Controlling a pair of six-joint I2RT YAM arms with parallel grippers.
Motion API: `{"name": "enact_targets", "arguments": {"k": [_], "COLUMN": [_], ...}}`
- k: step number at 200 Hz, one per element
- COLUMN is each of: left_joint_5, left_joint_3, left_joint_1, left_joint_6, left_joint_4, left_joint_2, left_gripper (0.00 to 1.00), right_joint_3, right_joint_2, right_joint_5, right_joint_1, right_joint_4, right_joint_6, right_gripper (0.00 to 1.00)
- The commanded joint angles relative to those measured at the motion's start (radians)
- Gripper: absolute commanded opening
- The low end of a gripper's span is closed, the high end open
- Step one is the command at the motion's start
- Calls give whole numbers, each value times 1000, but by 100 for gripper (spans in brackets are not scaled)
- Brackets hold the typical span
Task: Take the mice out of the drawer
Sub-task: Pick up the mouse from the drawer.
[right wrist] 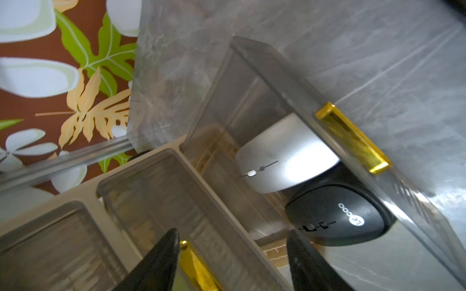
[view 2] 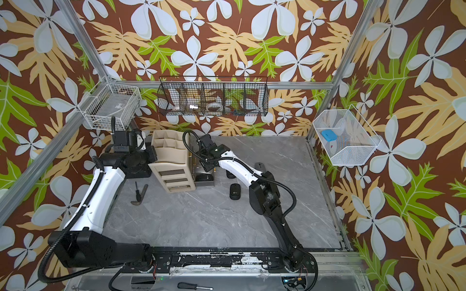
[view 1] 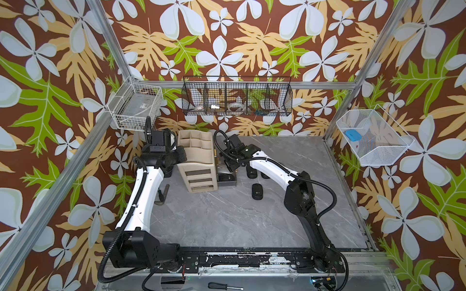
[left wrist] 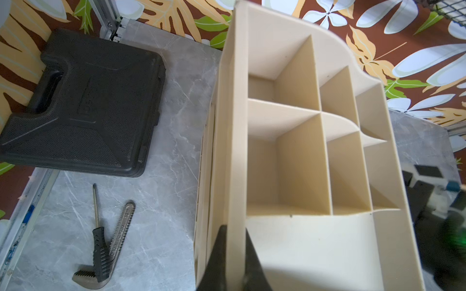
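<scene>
The beige organizer (view 1: 196,161) stands far left on the table (view 1: 227,221), the left gripper (left wrist: 234,234) pinched tight on its side wall. The right gripper (right wrist: 233,231) hangs over the clear drawer (right wrist: 254,63) open on the organizer's right, fingers wide. Inside lie a silver mouse (right wrist: 287,153) and a black mouse (right wrist: 338,214). A third mouse (view 1: 257,192) lies on the table, right of the drawer.
</scene>
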Motion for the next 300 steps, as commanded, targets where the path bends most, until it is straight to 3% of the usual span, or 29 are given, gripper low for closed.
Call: {"name": "enact_targets", "arguments": {"k": [1,54,115,153,235,300], "left_joint_5": [103,180,180,74,-109,-90], "left_joint_3": [3,-1,2,58,92,35], "left_joint_1": [-4,-27,-62,-93,-149,-171], "left_joint_6": [-99,-140,-182,-176,-216,-196], "left_joint_4": [-95,-62,-72,-143,-155,-100], "left_joint_2": [23,6,-78,-78,-74,-123], "left_gripper": [0,0,0,0,0,0], "right_joint_3": [2,32,45,143,-55,1], "right_joint_2": [26,57,68,114,8,7], "right_joint_5": [33,63,52,47,30,50], "right_joint_1": [6,-14,-52,-43,1,3], "right_joint_4": [-25,-103,-206,-304,-212,-184], "right_joint_6": [186,315,372,361,398,352], "right_gripper": [74,79,81,82,83,83]}}
